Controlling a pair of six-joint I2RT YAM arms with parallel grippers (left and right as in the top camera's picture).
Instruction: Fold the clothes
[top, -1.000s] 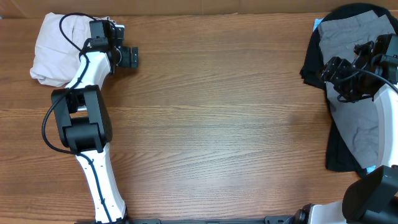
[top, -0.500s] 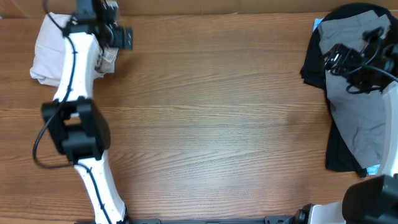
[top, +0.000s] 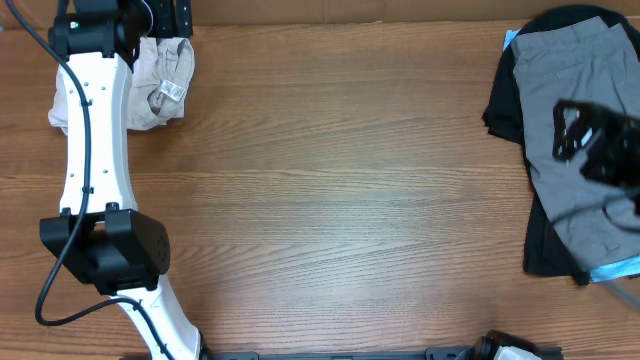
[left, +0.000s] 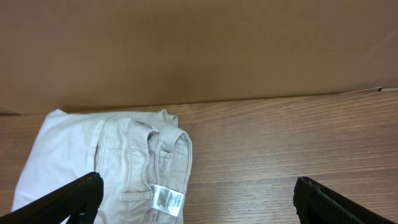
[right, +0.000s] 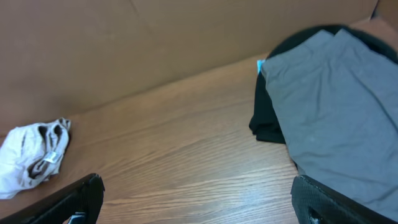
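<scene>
The left gripper (left: 199, 198) hangs spread and empty, the right gripper (right: 198, 198) likewise. Just beyond the left one, the cream shorts (left: 74, 155) lie bunched at the table's (left: 280, 143) far-left corner. They look like light, limp cotton (the waistband (left: 163, 146) probably offers the firmest pinch). At the far right, grey shorts (right: 336, 99) lie on a black garment (right: 266, 127).

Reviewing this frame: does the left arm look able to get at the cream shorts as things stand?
Probably yes. The left claw hangs open right over the cream shorts. Nothing lies on top of them, and nothing stands between claw and cloth.
</scene>
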